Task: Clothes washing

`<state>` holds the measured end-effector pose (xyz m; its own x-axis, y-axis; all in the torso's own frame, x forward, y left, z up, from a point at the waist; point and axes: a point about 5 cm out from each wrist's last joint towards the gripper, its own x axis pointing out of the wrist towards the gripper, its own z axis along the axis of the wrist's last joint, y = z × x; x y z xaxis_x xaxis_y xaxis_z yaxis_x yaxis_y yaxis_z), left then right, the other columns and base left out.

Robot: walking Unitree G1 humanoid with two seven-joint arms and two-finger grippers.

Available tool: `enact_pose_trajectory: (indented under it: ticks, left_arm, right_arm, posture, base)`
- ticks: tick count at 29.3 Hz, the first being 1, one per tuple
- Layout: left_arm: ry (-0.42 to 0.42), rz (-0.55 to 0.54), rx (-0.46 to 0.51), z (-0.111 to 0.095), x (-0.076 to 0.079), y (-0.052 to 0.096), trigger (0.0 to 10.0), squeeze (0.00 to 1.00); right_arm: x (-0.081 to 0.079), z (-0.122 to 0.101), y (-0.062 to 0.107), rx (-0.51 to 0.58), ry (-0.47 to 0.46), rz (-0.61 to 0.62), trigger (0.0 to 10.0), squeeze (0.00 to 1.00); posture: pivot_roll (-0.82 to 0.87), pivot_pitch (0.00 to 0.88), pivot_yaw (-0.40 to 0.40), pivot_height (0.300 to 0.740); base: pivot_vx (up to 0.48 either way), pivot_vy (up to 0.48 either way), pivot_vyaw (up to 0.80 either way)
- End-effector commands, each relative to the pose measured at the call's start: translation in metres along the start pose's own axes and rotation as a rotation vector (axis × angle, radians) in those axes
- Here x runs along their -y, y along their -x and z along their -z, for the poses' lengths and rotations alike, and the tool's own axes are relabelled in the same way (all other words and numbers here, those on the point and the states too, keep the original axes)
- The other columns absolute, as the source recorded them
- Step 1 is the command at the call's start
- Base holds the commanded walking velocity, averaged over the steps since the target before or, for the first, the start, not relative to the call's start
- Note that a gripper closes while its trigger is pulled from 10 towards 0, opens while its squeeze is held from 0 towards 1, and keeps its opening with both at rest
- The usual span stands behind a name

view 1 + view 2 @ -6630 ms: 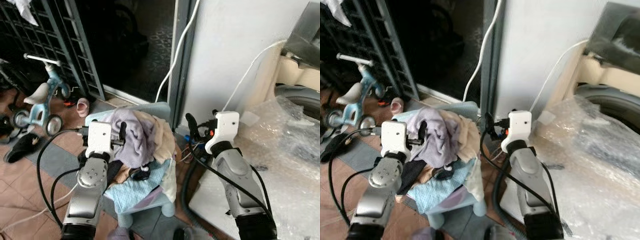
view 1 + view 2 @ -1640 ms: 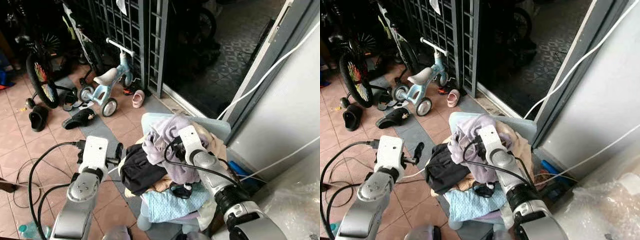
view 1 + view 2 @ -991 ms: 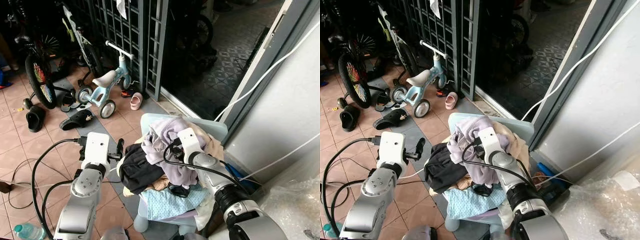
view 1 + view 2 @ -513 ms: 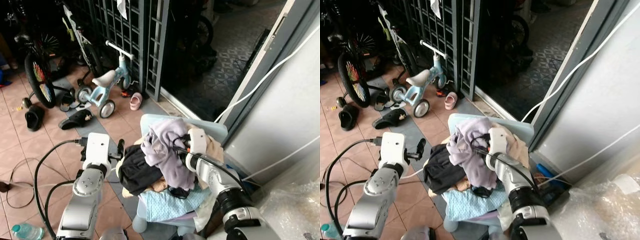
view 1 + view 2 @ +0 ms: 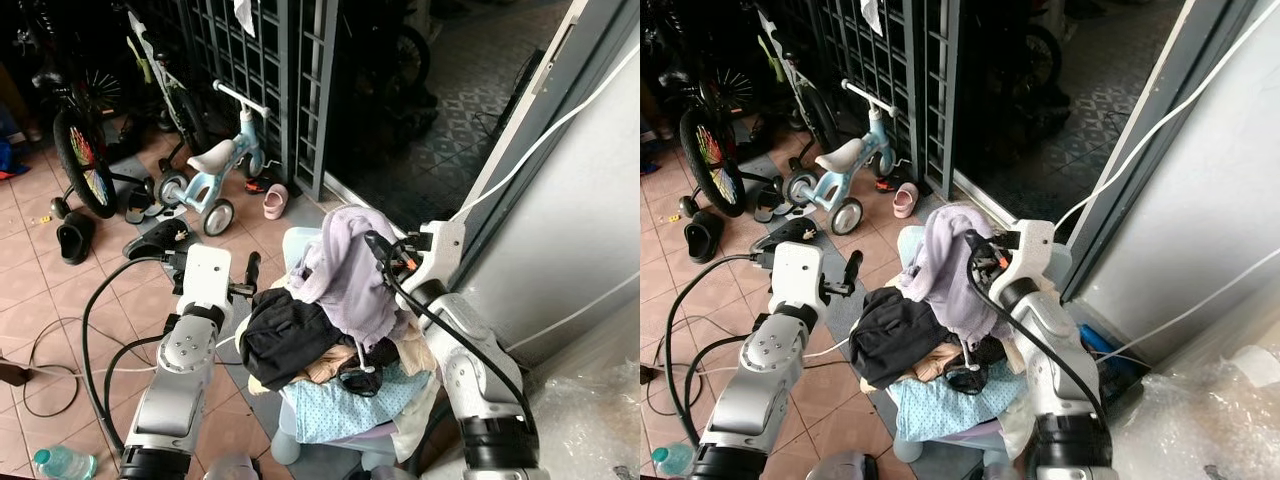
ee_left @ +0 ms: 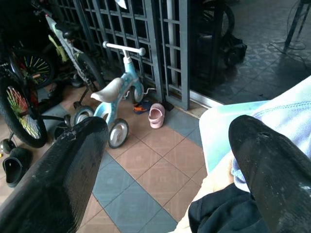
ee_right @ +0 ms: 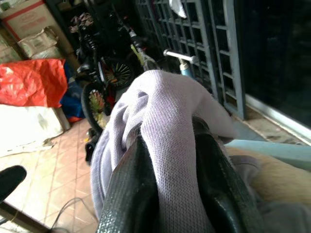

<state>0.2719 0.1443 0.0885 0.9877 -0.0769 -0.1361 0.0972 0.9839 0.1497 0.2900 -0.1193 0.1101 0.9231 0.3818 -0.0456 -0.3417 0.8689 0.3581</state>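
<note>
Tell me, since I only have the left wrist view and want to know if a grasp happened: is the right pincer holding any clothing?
Observer: Yes, the right pincer is shut on the lilac garment, lifted above the pile.
Operator: What is the pile sitting on?
Observer: A pale blue chair, with a black garment at the pile's left.
Operator: And my left pincer?
Observer: The left pincer is open beside the pile, holding nothing.
</note>
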Motion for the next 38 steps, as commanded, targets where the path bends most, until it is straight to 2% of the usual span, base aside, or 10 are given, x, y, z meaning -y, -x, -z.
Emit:
enact_pose_trajectory:
  ticks: [1, 3, 12, 27, 35, 38]
  left_arm:
    - [-0.007, 0.014, 0.008, -0.001, 0.002, -0.002, 10.0, 0.0]
    - [-0.008, 0.015, 0.008, 0.0, 0.003, -0.001, 10.0, 0.0]
    - [-0.01, 0.013, 0.013, 0.0, -0.001, 0.001, 10.0, 0.0]
    - [-0.011, 0.024, 0.013, 0.0, 0.002, 0.001, 10.0, 0.0]
    - [-0.01, 0.025, 0.012, 0.001, 0.002, 0.0, 10.0, 0.0]
    - [-0.01, 0.029, 0.013, 0.0, 0.003, -0.002, 10.0, 0.0]
  right_arm:
    - [-0.003, -0.01, 0.0, 0.049, 0.035, 0.006, 10.0, 0.0]
    - [-0.002, -0.008, -0.001, 0.048, 0.063, 0.026, 10.0, 0.0]
    - [-0.007, -0.009, -0.008, 0.058, 0.064, 0.026, 10.0, 0.0]
    - [-0.009, -0.013, -0.01, 0.085, 0.109, 0.042, 10.0, 0.0]
    - [-0.004, -0.016, -0.012, 0.097, 0.127, 0.087, 10.0, 0.0]
    - [0.0, -0.019, -0.014, 0.109, 0.139, 0.119, 10.0, 0.0]
  posture:
    - [0.0, 0.0, -0.003, 0.74]
    - [0.0, 0.0, -0.002, 0.74]
    - [0.02, 0.0, -0.002, 0.74]
    - [0.02, 0.0, 0.0, 0.74]
    - [0.01, 0.0, -0.001, 0.74]
    - [0.01, 0.0, 0.001, 0.74]
  base:
    - [0.0, 0.0, 0.0]
    - [-0.261, 0.0, 0.0]
    - [-0.263, 0.0, 0.0]
    - [-0.261, 0.0, 0.0]
    - [-0.254, 0.0, 0.0]
    - [-0.255, 0.0, -0.74]
